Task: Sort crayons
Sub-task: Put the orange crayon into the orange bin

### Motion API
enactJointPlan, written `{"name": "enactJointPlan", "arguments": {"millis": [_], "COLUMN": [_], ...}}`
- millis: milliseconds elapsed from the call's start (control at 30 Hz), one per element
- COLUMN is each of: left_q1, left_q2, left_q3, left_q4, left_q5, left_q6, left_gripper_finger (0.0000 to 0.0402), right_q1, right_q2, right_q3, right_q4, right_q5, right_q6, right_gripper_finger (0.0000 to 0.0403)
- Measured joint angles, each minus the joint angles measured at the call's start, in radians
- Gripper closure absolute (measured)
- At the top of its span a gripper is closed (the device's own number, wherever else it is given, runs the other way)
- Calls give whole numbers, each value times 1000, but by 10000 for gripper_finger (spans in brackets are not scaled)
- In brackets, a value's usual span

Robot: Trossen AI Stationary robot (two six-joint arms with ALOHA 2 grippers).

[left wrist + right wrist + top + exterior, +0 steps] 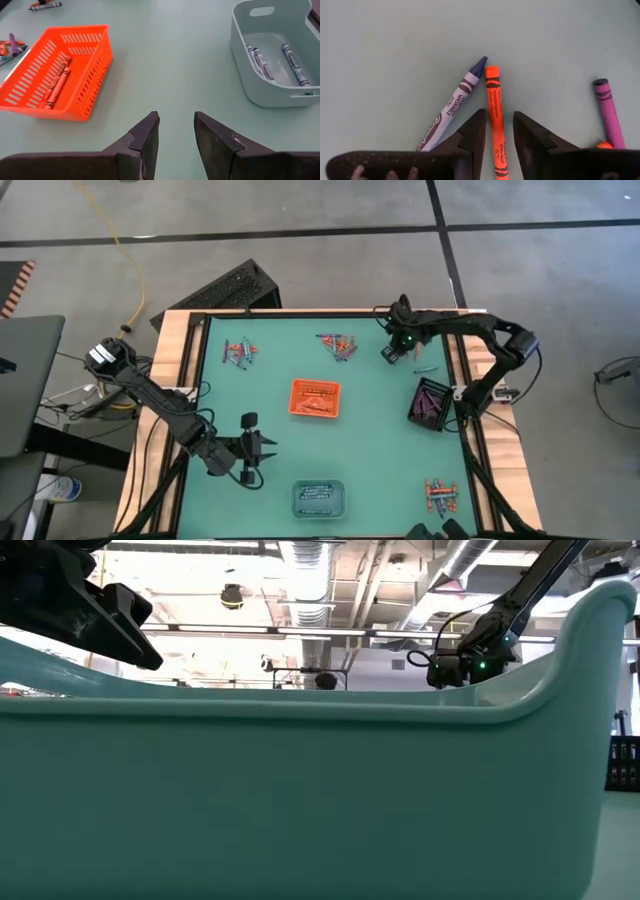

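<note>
Nearest the front edge of the green table (270, 370) sits the pale blue-grey tray (319, 498), and the left wrist view shows 3 blue-grey crayons (295, 65) lying in it. At the front right corner lies a loose pile of orange-red and blue-grey crayons (440, 496). The left gripper (262, 455) hovers low over bare table at the front left, its fingers (145, 137) a narrow gap apart and holding nothing. Beyond it, in the middle of the table, the orange slotted tray (315, 398) carries several orange crayons (57, 82). At the right edge the black tray (431, 402) holds magenta sticks.

Further back, the right gripper (393, 350) is down at the far right of the table. Its fingers (470, 135) stand narrowly parted, with an orange crayon (495, 120) lying on the table between them; I cannot tell whether they touch it. A purple crayon (455, 102) lies tilted just beside it, tips nearly meeting, and a magenta crayon (607, 112) lies apart on the other side.

At the far edge, 2 more mixed piles wait: one at the back left (240, 353), one at the back centre (338, 344).
</note>
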Motion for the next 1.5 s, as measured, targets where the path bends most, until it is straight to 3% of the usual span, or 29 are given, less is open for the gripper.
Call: {"name": "enactJointPlan", "arguments": {"millis": [200,467,767,1100,1300,1500], "left_q1": [0,-1,-21,-28,-28,-28], "left_q2": [0,0,0,0,0,0], "left_q3": [0,0,0,0,0,0], "left_q4": [0,0,0,0,0,0], "left_q5": [0,0,0,-1,-7,-7], "left_q6": [-3,-15,-24,-25,-25,-27], "left_gripper_finger": [287,287,287,287,287,287], "right_q1": [5,39,63,110,208,391], "right_q2": [0,1,-29,-208,-311,-346], "right_q3": [-24,-26,-30,-35,-34,-34], "right_q4": [5,-9,-76,-172,-156,-15], "right_q5": [-3,18,24,28,16,-61], "right_q6": [-38,-51,-24,23,41,55], "right_gripper_finger": [300,394,400,402,402,403]}}
